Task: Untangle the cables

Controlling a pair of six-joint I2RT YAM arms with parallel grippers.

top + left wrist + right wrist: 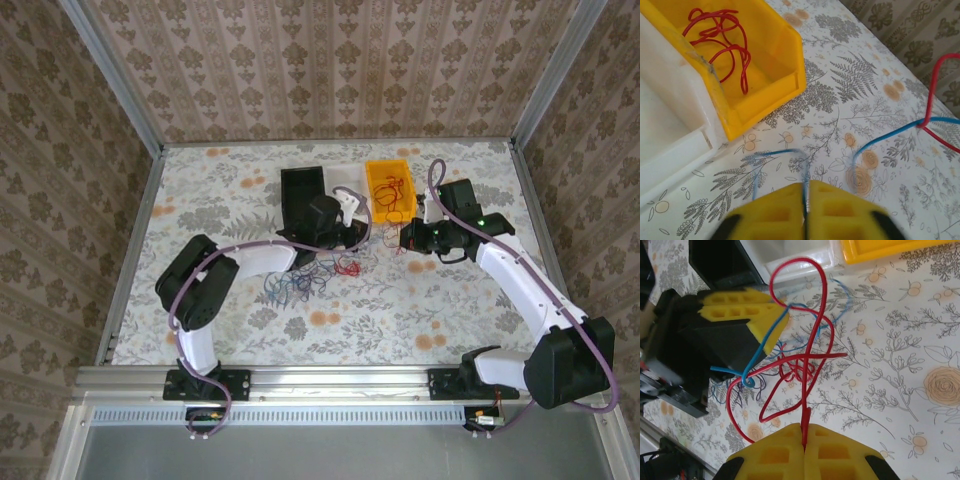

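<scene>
Left end effector (805, 210) clenches the blue cable (760, 350), right end effector (804, 447) the red cable (803, 417); they cross over the surface (855, 90) near the yellow bin (790, 75), so pulling apart could tighten the knot

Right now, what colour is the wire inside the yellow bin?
Red wire, clearest from the left wrist.
</scene>
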